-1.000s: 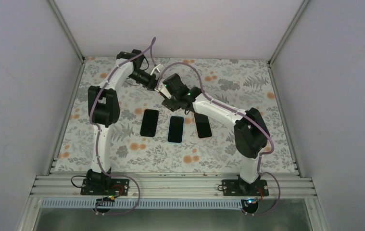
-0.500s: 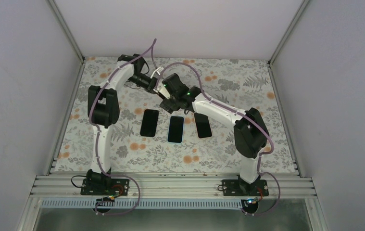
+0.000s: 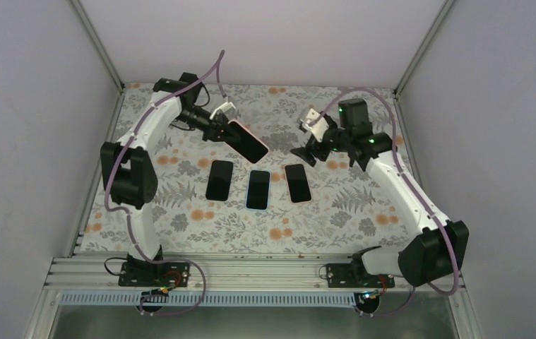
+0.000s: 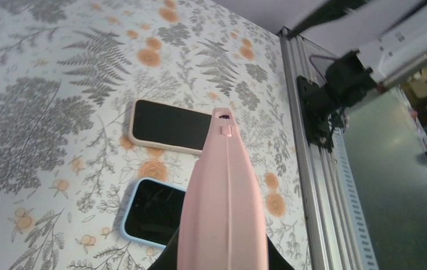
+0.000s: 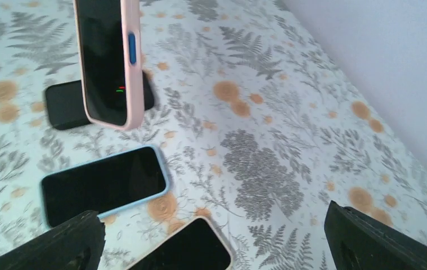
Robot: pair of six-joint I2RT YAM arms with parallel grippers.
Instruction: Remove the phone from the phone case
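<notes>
A phone in a pink case (image 3: 245,141) hangs tilted above the table, its dark screen facing up. My left gripper (image 3: 220,126) is shut on its far end. In the left wrist view the pink case (image 4: 225,191) runs edge-on from between my left gripper's (image 4: 222,262) dark fingers. My right gripper (image 3: 307,146) stands wide open to the right of the phone, apart from it. In the right wrist view the phone in the pink case (image 5: 107,62) stands upright at the far left, and my right gripper (image 5: 211,243) has nothing between its fingers (image 5: 48,244).
Three more cased phones lie screen-up in a row below: black (image 3: 219,180), light blue (image 3: 258,189) and cream (image 3: 297,183). The floral table (image 3: 364,212) is walled by white panels. An aluminium rail (image 3: 251,272) runs along the near edge.
My left gripper shut on the pink-cased phone. My right gripper opened, let go and swung away to the right.
</notes>
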